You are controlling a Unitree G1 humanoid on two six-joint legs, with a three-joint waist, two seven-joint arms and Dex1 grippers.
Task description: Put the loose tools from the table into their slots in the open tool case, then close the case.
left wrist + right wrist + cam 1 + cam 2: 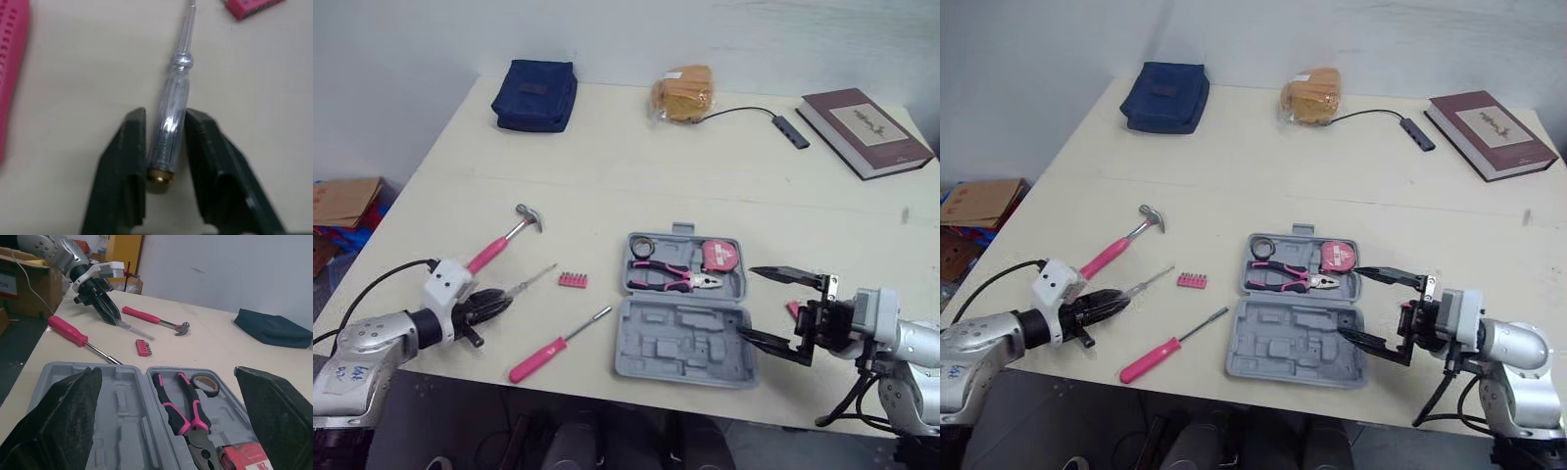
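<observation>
I have the left gripper (495, 302) down on the table, well to the left of the open tool case (683, 343). Its two black fingers (128, 161) are closed on the clear-handled screwdriver (172, 115), one on each side of the rear part of the handle, near the brass end cap, and I see no gap between finger and plastic. The screwdriver lies flat, with its thin shaft pointing roughly toward the case. I judge this tool to be very light and stiff, but the handle is round, smooth plastic, so it can roll or turn between the flat fingers, and the long shaft may make it swing if I hold it only at the end. For me, a hold nearer the middle of the handle, behind the thick collar, is the safer place. The right gripper (781, 309) hangs just beside the right edge of the case, its fingers spread wide and holding nothing. The far half of the case already holds the pink pliers (671, 280), a tape measure (720, 257) and a roll of tape (641, 245); the near half is bare. Between the case and the left gripper lie the pink bit holder (572, 280) and the pink screwdriver (553, 348), and the hammer (504, 245) is farther left. Which slot fits the clear screwdriver, I cannot tell.
</observation>
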